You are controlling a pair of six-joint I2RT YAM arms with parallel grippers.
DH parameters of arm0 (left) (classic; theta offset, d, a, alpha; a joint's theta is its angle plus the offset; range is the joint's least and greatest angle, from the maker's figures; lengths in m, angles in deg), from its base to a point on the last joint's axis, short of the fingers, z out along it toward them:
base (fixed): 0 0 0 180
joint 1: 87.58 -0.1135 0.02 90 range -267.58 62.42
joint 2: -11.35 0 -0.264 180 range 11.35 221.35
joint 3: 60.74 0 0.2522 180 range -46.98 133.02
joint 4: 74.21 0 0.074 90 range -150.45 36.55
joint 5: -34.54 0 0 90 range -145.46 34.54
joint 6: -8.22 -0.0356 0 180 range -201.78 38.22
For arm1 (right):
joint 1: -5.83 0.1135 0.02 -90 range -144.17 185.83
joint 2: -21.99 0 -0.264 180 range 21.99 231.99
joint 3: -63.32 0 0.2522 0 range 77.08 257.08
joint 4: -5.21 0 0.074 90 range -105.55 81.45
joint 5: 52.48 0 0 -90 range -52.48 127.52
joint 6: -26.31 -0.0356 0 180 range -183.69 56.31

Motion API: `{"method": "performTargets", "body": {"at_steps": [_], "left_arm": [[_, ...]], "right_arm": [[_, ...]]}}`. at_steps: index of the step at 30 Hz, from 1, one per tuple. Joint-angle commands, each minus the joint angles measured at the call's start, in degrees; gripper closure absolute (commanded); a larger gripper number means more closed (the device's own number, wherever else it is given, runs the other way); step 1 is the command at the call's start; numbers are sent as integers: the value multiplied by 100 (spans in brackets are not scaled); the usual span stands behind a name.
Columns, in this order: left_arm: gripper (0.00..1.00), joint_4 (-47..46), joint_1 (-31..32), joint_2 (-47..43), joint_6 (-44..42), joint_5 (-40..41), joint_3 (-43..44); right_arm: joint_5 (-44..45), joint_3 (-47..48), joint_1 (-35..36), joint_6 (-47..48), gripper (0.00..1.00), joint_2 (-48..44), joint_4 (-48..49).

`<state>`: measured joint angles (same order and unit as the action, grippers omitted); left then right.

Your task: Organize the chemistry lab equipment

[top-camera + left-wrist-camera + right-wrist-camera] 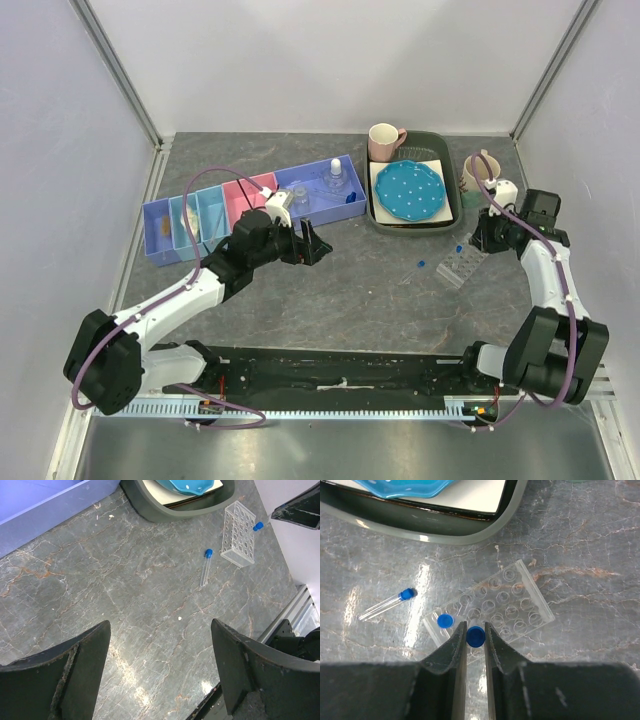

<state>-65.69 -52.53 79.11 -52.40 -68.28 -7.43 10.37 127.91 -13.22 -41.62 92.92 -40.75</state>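
Blue plastic cap on a skinny clear tube: that's the blue-capped vial (476, 636), and the right gripper (475, 630) has it pinched, with the jaws squeezed in on it right at the cap. It's held upright over the near edge of the clear tube rack (520, 605). I honestly can't tell if the bottom end is in a hole or just above one.

The rack is a see-through block with rows of round holes. It lies flat on the grey marbled table (360, 290), a bit skewed, just in front of the dark tray (455, 222). A second blue cap (445, 621) shows at the rack's corner right beside the held one and looks to be standing in the rack. A loose vial (385, 605) lies on its side on the table a little way off, cap pointing toward the rack.

The left gripper (310, 243) hangs over bare tabletop with its jaws wide apart and nothing between them, well apart from the rack. Behind it there's the blue organizer bin (160, 235), with a white-capped clear bottle (337, 178) standing in its right-hand compartment. The blue dotted plate (410, 190) sits in the tray.
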Motion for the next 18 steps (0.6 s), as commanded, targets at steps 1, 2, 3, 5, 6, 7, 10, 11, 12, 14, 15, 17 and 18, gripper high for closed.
{"method": "performTargets", "body": {"at_steps": [1, 2, 3, 5, 6, 7, 10, 11, 12, 14, 15, 17, 18], "left_arm": [[13, -233, -51, -79, 155, -98, -26], [13, -224, -59, -88, 146, -107, -35], [13, -224, -68, -80, 155, -107, -44], [13, -232, -77, -53, 164, -115, -61], [13, -241, -77, -36, 164, -133, -61], [13, -276, -77, -18, 181, -159, -61], [13, -294, -86, 61, 199, -195, -35], [13, -303, -86, 79, 190, -195, -18], [13, -311, -77, 87, 190, -195, -18], [13, -329, -86, 96, 190, -203, -18], [13, -329, -86, 114, 182, -203, -18], [13, -338, -95, 123, 190, -212, -18], [12, -347, -95, 140, 190, -238, -18]], "right_arm": [[-237, -108, -29, -378, 80, 324, 768], [-264, -117, -29, -413, 80, 350, 803], [-264, -152, -29, -440, 80, 403, 873], [-246, -196, -29, -396, 80, 491, 909], [-255, -205, -29, -405, 80, 509, 918], [-264, -222, -29, -396, 79, 535, 918], [-220, -319, -29, -378, 79, 553, 979], [-202, -354, -29, -378, 79, 527, 1040], [-185, -424, -37, -361, 79, 518, 1076], [-176, -477, -29, -317, 78, 500, 1076], [-176, -521, -37, -247, 78, 491, 1076], [-167, -583, -29, -150, 77, 422, 1076], [-176, -670, -29, -106, 76, 404, 1093]]}}
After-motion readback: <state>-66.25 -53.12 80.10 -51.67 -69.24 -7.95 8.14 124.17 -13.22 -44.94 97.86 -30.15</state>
